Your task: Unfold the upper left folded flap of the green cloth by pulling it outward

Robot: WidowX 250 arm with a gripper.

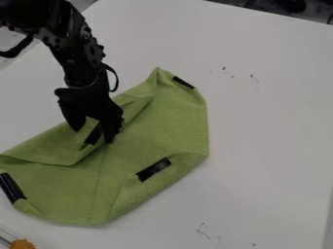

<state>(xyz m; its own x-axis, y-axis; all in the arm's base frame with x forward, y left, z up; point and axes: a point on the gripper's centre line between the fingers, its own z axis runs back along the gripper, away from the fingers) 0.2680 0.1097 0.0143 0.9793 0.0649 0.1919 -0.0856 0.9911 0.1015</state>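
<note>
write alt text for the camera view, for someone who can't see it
A robot's black hand is lowered onto a partly folded green cloth, its two fingers apart around a black strip. The cloth lies on a white table, with three more black strips near its edges; something orange shows at lower left.

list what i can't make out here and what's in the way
- Green cloth, camera view: the patch behind the tool is hidden by it, and its folded-over edges cover what lies beneath them.
- Black strip by the tool, camera view: partly hidden by the tool.
- Orange thing, camera view: cut off by the bottom edge.
- Dark marks on the table, camera view: too small to identify.
</note>
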